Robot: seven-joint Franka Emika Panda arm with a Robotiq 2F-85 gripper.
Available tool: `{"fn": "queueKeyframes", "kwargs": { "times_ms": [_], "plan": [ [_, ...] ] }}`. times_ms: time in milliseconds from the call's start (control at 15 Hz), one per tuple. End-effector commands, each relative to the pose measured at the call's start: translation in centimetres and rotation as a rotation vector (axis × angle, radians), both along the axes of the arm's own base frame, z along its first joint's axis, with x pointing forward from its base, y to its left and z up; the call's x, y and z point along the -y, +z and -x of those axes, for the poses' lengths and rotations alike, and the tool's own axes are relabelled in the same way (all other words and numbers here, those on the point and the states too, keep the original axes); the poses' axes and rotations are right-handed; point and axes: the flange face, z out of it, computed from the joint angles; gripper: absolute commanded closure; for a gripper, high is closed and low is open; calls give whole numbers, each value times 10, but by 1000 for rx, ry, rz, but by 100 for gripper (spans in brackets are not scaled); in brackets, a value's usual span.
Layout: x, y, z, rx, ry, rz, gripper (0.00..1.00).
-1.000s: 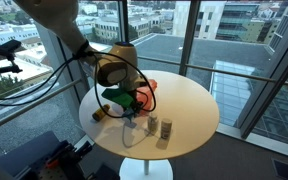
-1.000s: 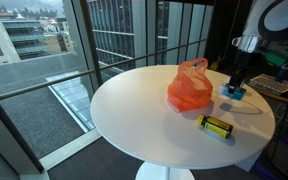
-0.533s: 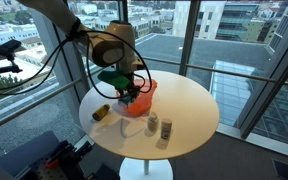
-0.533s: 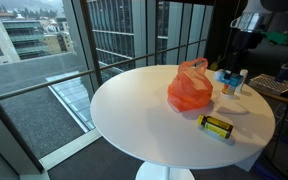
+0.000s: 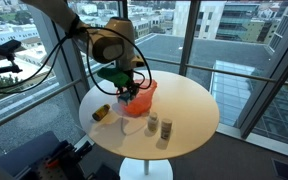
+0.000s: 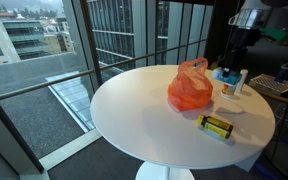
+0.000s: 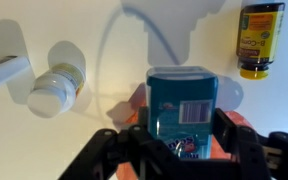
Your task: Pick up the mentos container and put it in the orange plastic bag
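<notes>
My gripper [image 7: 182, 135] is shut on the teal mentos container [image 7: 182, 95] and holds it in the air. The orange plastic bag [image 7: 134, 100] shows just under the container in the wrist view. In an exterior view my gripper [image 5: 127, 88] hangs over the near edge of the orange bag [image 5: 142, 100]. In an exterior view my gripper [image 6: 234, 68] holds the container [image 6: 227, 77] above the table, beside the bag [image 6: 189, 88].
The round white table [image 5: 189, 105] stands by glass walls. A yellow-labelled bottle [image 6: 217, 126] [image 7: 260, 38] lies on it. Two small white bottles [image 5: 159, 128] stand near the front edge; both show in the wrist view [image 7: 56, 88]. The second white bottle stands at the left.
My gripper has risen from the table with the mentos container and moved over toward the orange bag. In the last half second it has barely moved.
</notes>
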Motion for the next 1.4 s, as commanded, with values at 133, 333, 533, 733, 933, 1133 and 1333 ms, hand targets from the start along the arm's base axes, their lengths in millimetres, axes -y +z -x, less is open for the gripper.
{"fn": "queueKeyframes", "kwargs": {
  "times_ms": [133, 333, 533, 733, 933, 1133, 1333],
  "plan": [
    [-10, -2, -10, 1, -2, -13, 61],
    [-20, -6, -19, 5, 3, -8, 61],
    [-27, -13, -35, 4, -15, -9, 61],
    [-32, -20, -54, -1, -42, -24, 61],
    [-41, -20, -72, 7, -47, -50, 61],
    [-50, -15, -87, 26, -50, -68, 61],
    [-55, -15, -99, 55, -56, -60, 61]
  ]
}}
